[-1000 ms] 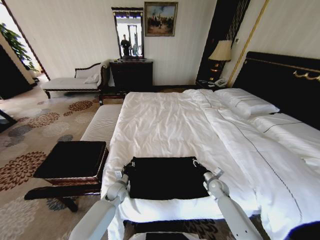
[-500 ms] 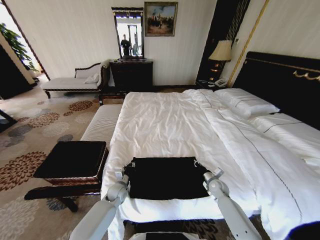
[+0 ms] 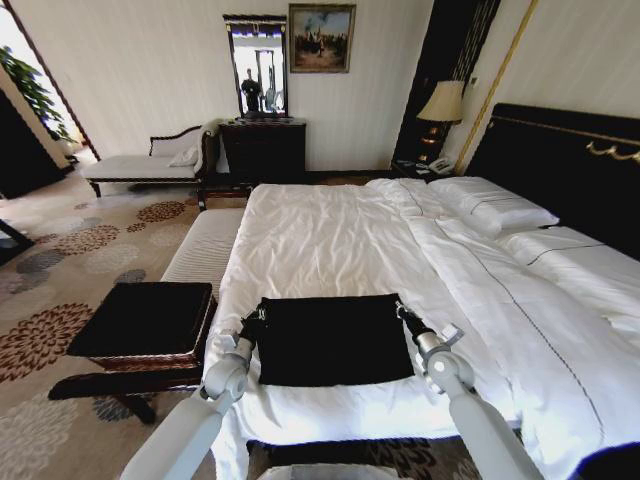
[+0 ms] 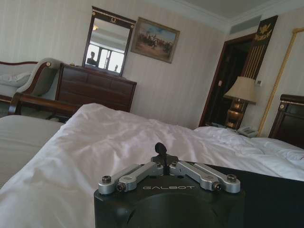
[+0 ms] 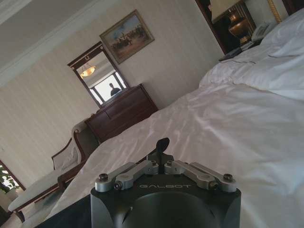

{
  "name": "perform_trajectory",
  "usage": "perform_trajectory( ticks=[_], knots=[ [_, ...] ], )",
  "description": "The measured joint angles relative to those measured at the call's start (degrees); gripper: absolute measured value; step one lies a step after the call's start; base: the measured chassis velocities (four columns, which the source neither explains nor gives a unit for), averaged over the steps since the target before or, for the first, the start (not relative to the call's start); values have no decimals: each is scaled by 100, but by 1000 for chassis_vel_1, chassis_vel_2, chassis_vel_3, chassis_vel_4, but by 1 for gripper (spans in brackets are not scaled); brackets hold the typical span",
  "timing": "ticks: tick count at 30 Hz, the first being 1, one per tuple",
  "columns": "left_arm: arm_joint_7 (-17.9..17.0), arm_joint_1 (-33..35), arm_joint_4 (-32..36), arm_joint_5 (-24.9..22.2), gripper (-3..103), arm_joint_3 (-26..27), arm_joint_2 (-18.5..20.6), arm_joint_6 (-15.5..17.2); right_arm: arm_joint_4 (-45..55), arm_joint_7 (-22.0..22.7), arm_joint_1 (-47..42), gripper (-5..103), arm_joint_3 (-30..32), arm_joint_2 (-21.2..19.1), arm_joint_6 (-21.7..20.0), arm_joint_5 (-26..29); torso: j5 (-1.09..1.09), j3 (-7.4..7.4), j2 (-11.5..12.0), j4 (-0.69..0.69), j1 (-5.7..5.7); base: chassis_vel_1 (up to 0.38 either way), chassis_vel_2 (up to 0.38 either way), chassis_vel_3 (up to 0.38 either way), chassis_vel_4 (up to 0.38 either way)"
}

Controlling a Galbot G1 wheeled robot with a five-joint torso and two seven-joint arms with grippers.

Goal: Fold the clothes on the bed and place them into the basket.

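The clothes, one black T-shirt (image 3: 333, 340), are held up as a flat dark rectangle over the white duvet of the bed (image 3: 330, 230), close to its near side edge. My left gripper (image 3: 258, 318) is shut on the shirt's far left corner, and my right gripper (image 3: 402, 312) is shut on its far right corner. The left wrist view has the left gripper (image 4: 161, 149) with fingers pressed together and black cloth (image 4: 270, 190) beside it. The right gripper (image 5: 163, 144) looks the same in the right wrist view, with black cloth (image 5: 71, 216) at its side. The basket (image 3: 145, 320), brown wicker with a black inside, stands on the bench left of the bed.
A pale striped bench (image 3: 205, 245) runs along the bed's left side under and beyond the basket. Pillows (image 3: 490, 205) and the dark headboard (image 3: 560, 160) are at the right. A dresser (image 3: 262, 150) and a chaise (image 3: 150, 160) stand by the far wall. Patterned carpet lies open at the left.
Both grippers have moved up, away from the bed. The black shirt has shifted with them and more white duvet shows in front of it.
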State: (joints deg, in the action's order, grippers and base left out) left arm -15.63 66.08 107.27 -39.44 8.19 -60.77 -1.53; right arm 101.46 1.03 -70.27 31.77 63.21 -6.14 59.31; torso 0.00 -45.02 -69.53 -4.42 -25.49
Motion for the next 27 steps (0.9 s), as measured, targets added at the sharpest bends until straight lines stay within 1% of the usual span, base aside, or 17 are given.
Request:
perform_trajectory(
  ticks=[3,5,9,13,17,21,22,25,26,27],
  knots=[
    [-12,101,414,-32,1,99,163,-27,374,10,-52,1,84,-106,50,-91,0,0,0,1,0,0,0,0,0],
    [-12,127,492,-32,1,119,201,-37,433,13,-63,1,100,-130,56,-98,0,0,0,0,0,0,0,0,0],
    [14,278,967,-93,1,259,464,-105,836,16,-170,1,254,-338,130,-180,0,0,0,1,0,0,0,0,0],
    [-16,308,1174,-248,1,386,570,-97,1057,18,-256,1,342,-395,166,-188,0,0,0,0,0,0,0,0,0],
    [-49,354,1288,-282,1,453,645,-75,1221,58,-367,1,382,-400,168,-193,0,0,0,0,0,0,0,0,0],
    [-119,717,1613,-254,1,596,753,-41,1647,209,-739,1,607,-397,107,-190,0,0,0,1,-1,0,0,0,0],
    [-119,717,1613,-254,1,596,753,-41,1647,209,-739,1,607,-397,107,-190,0,0,0,1,-1,0,0,0,0],
    [-219,1184,2158,-315,1,780,892,76,2204,343,-1246,1,1070,-380,-65,-59,0,0,0,-2,-1,0,0,0,0],
    [-234,1391,2358,-328,1,886,929,119,2409,398,-1399,1,1239,-373,-128,41,0,0,0,0,-1,0,0,0,0],
    [-234,1391,2358,-328,1,886,929,119,2409,398,-1399,1,1239,-373,-128,41,0,0,0,0,-1,0,0,0,0]
  ],
)
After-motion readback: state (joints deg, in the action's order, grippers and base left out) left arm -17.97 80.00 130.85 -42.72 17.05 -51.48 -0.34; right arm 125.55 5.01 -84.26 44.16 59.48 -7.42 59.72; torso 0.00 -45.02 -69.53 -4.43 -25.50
